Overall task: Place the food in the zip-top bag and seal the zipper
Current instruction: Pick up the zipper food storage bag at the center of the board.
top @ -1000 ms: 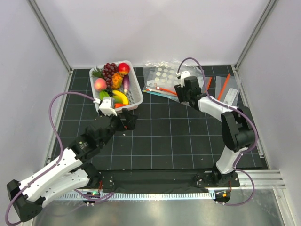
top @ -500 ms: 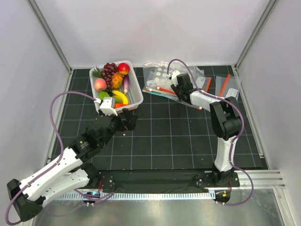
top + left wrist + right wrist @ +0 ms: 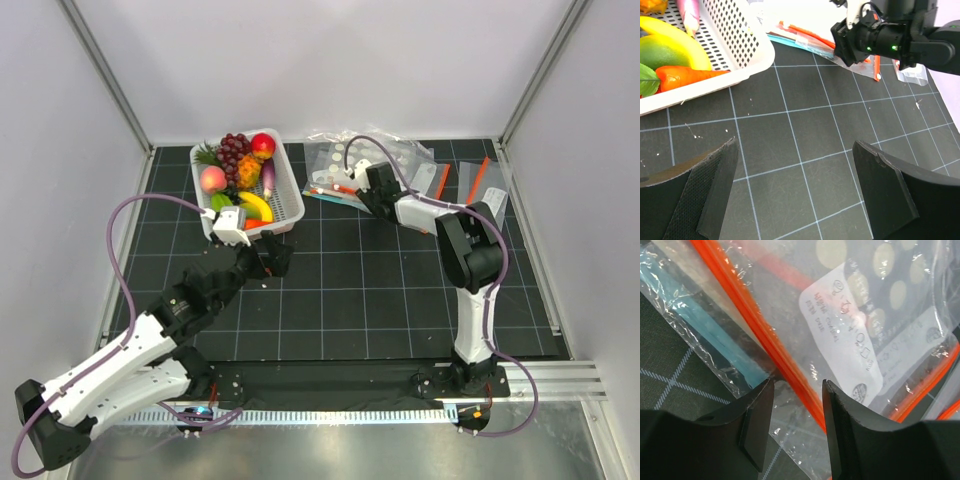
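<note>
The zip-top bag lies far back on the black gridded mat, at the near left edge of a heap of clear bags just right of the white basket.

Nearest, the left gripper hovers over bare mat just in front of the basket's near wall, its jaws spread wide with nothing between them.

Beyond it, the food sits in the basket, none of it in the bag. The orange carrot lies against the near rim, with the green piece and the yellow banana just behind it. The pink peach is at the left side, and a small red piece is at the far corner.

Farther right, the right gripper is low over the heap – its fingers stand a narrow gap apart, straddling the zipper, which runs diagonally between them. Whether the pads touch the plastic cannot be told.

A bag with a teal strip lies left of the zipper. A white-labelled bag and a dotted bag lie beyond it.
</note>
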Robot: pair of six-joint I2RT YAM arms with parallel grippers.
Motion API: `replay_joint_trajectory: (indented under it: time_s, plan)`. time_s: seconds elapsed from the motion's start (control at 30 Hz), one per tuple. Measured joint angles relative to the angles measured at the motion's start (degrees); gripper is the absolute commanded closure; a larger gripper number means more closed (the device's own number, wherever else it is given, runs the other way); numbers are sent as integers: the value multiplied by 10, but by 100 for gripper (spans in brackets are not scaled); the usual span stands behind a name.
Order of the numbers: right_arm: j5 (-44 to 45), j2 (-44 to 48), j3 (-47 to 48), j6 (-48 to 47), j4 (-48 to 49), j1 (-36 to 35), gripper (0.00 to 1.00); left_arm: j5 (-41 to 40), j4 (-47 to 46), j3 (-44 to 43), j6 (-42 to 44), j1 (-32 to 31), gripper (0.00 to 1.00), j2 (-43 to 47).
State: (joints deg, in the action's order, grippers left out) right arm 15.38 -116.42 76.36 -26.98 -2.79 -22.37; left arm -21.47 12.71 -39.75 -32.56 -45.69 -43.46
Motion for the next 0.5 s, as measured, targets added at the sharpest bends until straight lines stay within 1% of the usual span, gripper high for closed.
replay_joint_trajectory:
  time_s: [0.03,0.1,0.17,0.27,0.33,0.5]
  plan:
    - [1,-5,3,-1,-2,0,52,0,0,0,0,0,0,-1]
    - [7,-18,10,-4,-4,-3,57,1,0,0,0,0,0,-3]
    - [23,-27,14,-5,-3,-4,60,1,0,0,0,0,0,-6]
    - [42,-30,19,-5,-2,-4,64,1,0,0,0,0,0,-8]
    - [54,-31,22,-5,-2,-4,64,2,0,0,0,0,0,-8]
    - [82,-38,30,-5,2,-4,71,2,0,0,0,0,0,-8]
